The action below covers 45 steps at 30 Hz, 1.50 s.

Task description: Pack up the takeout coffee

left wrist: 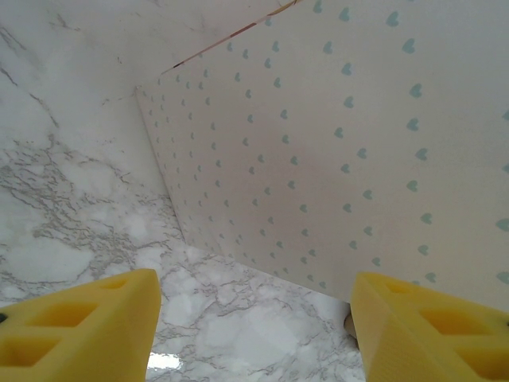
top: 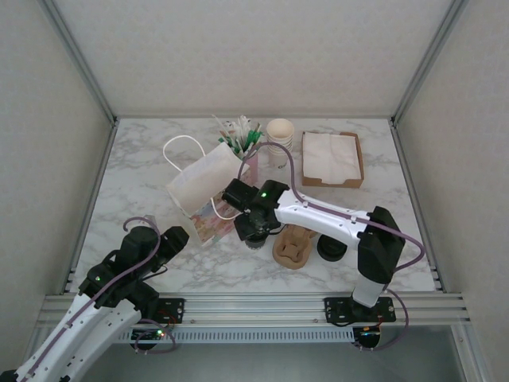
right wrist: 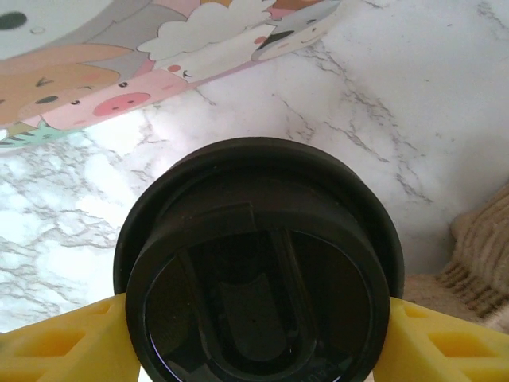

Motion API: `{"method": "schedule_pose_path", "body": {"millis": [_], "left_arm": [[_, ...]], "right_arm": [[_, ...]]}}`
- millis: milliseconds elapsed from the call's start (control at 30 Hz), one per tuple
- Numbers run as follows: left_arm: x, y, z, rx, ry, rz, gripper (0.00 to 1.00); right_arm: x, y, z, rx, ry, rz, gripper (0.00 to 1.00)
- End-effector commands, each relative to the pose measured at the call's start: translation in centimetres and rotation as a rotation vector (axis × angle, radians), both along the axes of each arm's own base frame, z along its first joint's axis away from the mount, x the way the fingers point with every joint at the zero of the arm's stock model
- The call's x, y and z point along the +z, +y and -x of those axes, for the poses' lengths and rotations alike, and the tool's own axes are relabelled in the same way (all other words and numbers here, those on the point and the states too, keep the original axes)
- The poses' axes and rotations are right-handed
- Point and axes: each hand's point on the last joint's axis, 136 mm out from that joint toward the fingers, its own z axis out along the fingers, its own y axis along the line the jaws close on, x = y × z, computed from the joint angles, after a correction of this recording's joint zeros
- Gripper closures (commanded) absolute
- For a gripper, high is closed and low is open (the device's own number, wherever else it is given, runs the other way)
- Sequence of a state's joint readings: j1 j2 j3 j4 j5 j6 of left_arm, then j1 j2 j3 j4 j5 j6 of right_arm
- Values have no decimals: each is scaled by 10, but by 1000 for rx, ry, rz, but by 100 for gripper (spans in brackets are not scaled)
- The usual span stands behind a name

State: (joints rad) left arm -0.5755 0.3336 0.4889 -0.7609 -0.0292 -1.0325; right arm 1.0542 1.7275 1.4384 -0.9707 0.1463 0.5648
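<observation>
The takeout coffee (right wrist: 254, 278), a cup under a round black lid, stands on the marble between the paper bag and the brown pulp carrier (top: 293, 245). My right gripper (right wrist: 254, 338) reaches over it from the right, and its yellow fingers (right wrist: 67, 342) press in on both sides just beneath the lid's rim. In the top view the cup (top: 254, 236) sits under that gripper (top: 253, 225). My left gripper (left wrist: 254, 318) hovers open low over the table at the front left (top: 171, 239), with nothing between its fingers, facing the heart-printed side of the bag (left wrist: 334, 143).
The paper bag (top: 203, 181) stands at an angle left of the cup, its cartoon print (right wrist: 119, 72) close behind it. The carrier's edge (right wrist: 477, 255) is just to the right. A loose black lid (top: 332, 248), stacked cream cups (top: 279, 135), stirrers (top: 241, 137) and a napkin tray (top: 332, 157) are also on the table.
</observation>
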Motion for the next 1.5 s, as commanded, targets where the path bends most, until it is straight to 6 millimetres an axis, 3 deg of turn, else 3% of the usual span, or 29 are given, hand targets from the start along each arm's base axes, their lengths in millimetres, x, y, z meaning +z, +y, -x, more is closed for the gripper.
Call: {"method": "schedule_pose_path", "body": {"millis": [0, 100, 233, 300, 600, 933, 1133, 1467], "left_arm": [[-1, 2, 2, 1, 1, -14, 35], [0, 3, 3, 4, 1, -15, 35], [-1, 5, 4, 7, -3, -14, 35], [-2, 4, 4, 9, 0, -12, 35], [-1, 5, 4, 10, -1, -13, 35], [2, 6, 4, 12, -10, -13, 35], [4, 8, 5, 14, -11, -19, 35], [13, 10, 5, 17, -24, -30, 35]], "right_arm": [[-47, -17, 35, -46, 253, 31, 32], [-40, -15, 31, -66, 243, 7, 32], [-31, -46, 13, -78, 82, 224, 32], [-26, -51, 9, -75, 49, 256, 31], [10, -35, -3, -102, -36, 92, 31], [34, -46, -50, -194, -78, -68, 32], [38, -58, -91, -265, -122, -86, 31], [21, -68, -141, -300, -147, 18, 30]]}}
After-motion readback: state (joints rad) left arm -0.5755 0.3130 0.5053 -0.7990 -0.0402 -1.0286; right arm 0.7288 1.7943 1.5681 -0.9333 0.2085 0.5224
